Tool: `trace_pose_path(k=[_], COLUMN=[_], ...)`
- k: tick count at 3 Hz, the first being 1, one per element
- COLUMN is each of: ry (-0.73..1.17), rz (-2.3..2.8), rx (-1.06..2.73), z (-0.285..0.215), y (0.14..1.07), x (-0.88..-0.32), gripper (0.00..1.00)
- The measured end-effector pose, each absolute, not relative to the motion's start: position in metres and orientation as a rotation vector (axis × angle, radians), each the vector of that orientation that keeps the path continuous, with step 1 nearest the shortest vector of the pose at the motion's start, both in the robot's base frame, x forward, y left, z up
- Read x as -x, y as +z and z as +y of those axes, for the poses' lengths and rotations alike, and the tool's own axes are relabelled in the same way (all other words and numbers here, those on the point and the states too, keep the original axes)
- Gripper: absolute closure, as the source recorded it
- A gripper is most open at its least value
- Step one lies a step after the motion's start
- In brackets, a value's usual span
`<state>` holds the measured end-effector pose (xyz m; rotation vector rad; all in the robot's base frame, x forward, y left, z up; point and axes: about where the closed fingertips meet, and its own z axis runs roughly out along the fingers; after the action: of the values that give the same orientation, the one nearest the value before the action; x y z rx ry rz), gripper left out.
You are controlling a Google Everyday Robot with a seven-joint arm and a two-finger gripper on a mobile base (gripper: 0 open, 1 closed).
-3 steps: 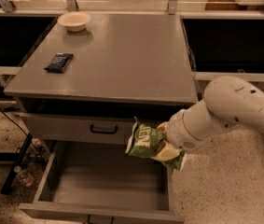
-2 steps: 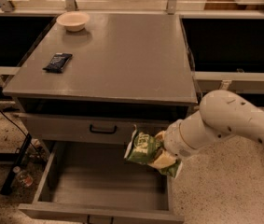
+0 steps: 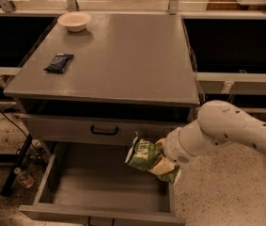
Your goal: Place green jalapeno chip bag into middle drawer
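The green jalapeno chip bag point(image 3: 146, 158), crumpled with white and yellowish print, hangs in the air over the right part of the open middle drawer point(image 3: 90, 185). My gripper point(image 3: 163, 155) is shut on the bag's right side at the end of my white arm point(image 3: 226, 131), which comes in from the right. The drawer is pulled out and its bare grey floor shows below the bag. The gripper's tips are mostly hidden behind the bag.
A grey cabinet top point(image 3: 123, 60) carries a small dark-blue packet point(image 3: 58, 62) at the left and a white bowl point(image 3: 74, 20) at the back. A shut drawer front with a black handle point(image 3: 104, 131) sits above the open drawer. Cables and a bottle point(image 3: 22, 178) lie on the floor at left.
My arm has moved down with the bag, bringing it lower over the open drawer.
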<state>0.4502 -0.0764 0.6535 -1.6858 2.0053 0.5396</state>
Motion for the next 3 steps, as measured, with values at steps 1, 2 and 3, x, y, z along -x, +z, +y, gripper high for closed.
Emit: trace_pose_path(k=[1, 2, 3], ry=[0.536, 0.542, 0.551], rz=[2.048, 2.089, 2.120], rx=[1.655, 1.645, 1.643], z=[-0.075, -0.073, -0.070], y=[0.634, 0.609, 0.587], x=[-0.447, -0.445, -0.444], gripper=[1.00, 1.00, 1.00])
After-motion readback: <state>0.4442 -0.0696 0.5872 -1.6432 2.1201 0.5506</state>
